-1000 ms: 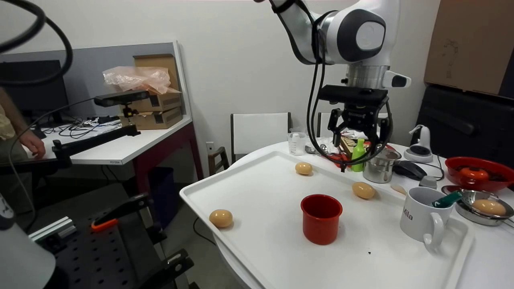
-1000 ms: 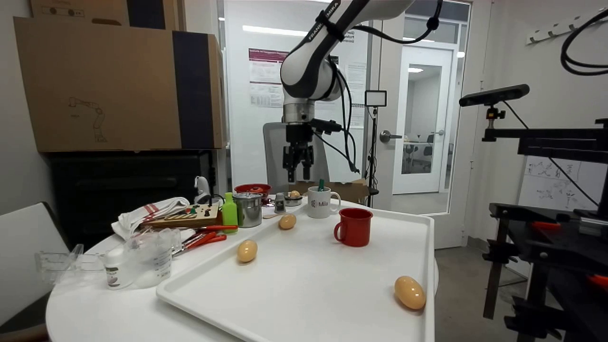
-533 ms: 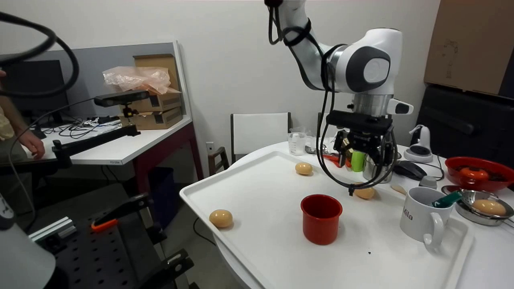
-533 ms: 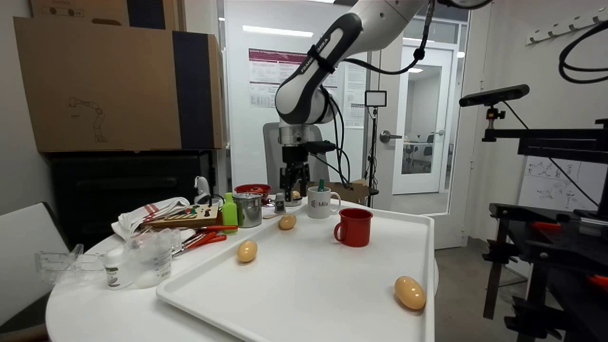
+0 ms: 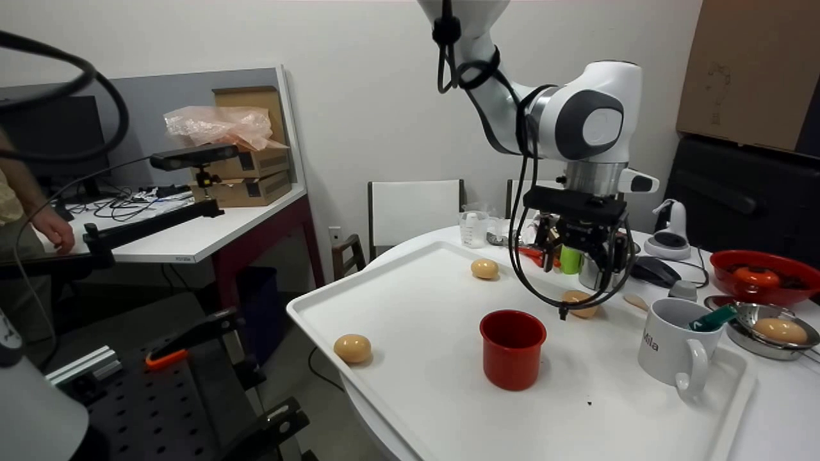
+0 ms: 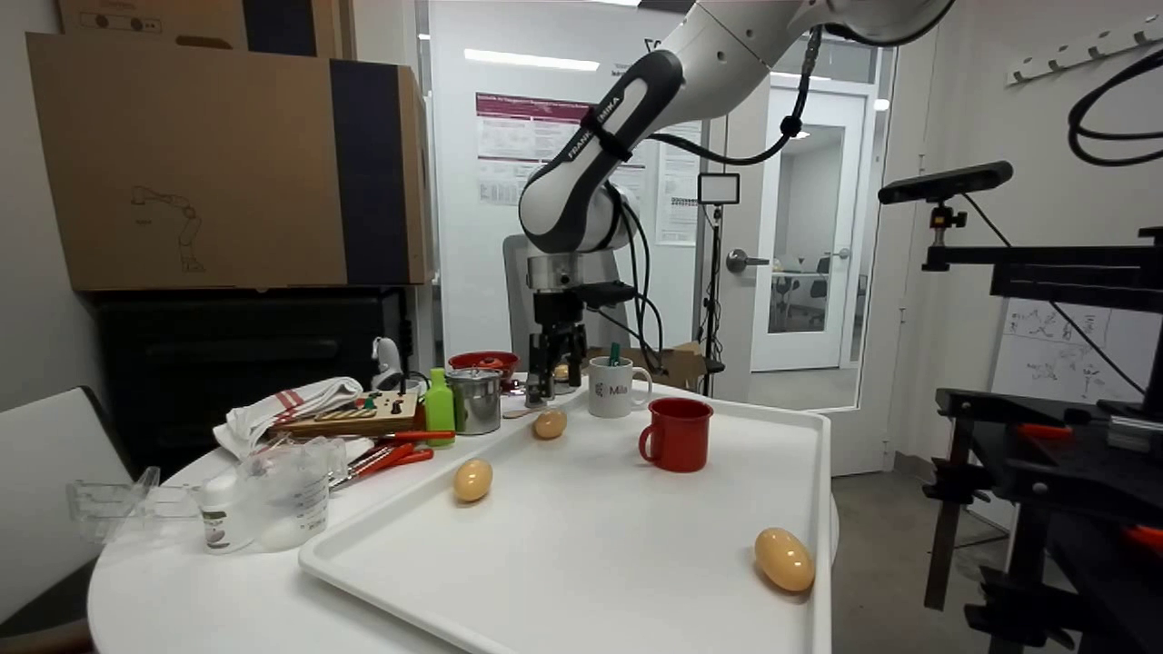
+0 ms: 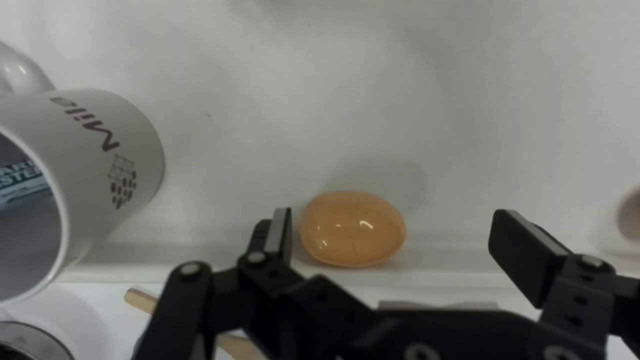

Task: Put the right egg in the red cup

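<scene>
Right egg point(image 7: 352, 228): tan, glossy, lying on its side on the white tray point(image 7: 350, 75), just beside the raised rim; cannot tell if they touch. Gripper point(image 7: 392, 230) hangs over it, pointing down, released, fingers point(image 7: 525, 255) spread well apart. In the wrist view the egg shows between the fingers, much nearer one than the other. Red cup point(image 5: 512, 368) upright on the same tray, apart from the egg; its handle point(image 6: 643, 443) shows in an exterior view. Pale mug point(image 6: 609, 391), dark lettering, upright on the tray near the egg, a green object point(image 6: 615, 352) poking out of its mouth. Second egg point(image 6: 472, 480) lies along the same side of the tray as the right egg; third egg point(image 6: 784, 560) near the opposite side. Off the tray, on the table point(image 6: 182, 599): green bottle point(image 6: 439, 409) and metal canister point(image 6: 475, 404) side by side, red bowl point(image 5: 759, 296), metal dish point(image 5: 765, 350) with a tan egg-shaped thing point(image 5: 779, 331) in it.
</scene>
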`<action>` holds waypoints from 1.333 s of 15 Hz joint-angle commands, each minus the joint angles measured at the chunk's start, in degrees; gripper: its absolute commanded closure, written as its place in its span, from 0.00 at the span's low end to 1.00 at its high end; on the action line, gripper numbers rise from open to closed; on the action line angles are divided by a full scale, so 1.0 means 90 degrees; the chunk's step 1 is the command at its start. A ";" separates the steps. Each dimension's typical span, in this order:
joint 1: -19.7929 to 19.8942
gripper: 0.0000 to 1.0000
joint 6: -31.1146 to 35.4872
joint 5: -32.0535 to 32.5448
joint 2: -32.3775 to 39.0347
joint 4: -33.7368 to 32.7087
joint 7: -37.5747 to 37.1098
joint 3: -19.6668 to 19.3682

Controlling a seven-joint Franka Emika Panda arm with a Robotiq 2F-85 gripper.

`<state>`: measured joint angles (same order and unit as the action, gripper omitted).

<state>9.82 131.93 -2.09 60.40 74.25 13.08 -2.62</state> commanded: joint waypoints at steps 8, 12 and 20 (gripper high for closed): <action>-0.0049 0.00 0.0455 0.0180 0.0757 -0.0736 -0.0395 -0.0073; -0.0046 0.00 0.0448 0.0208 0.0996 -0.1048 -0.0409 -0.0085; -0.0076 0.00 0.0482 0.0158 0.1399 -0.1584 -0.0669 -0.0087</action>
<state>9.61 136.00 -1.53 70.27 63.99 9.44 -2.97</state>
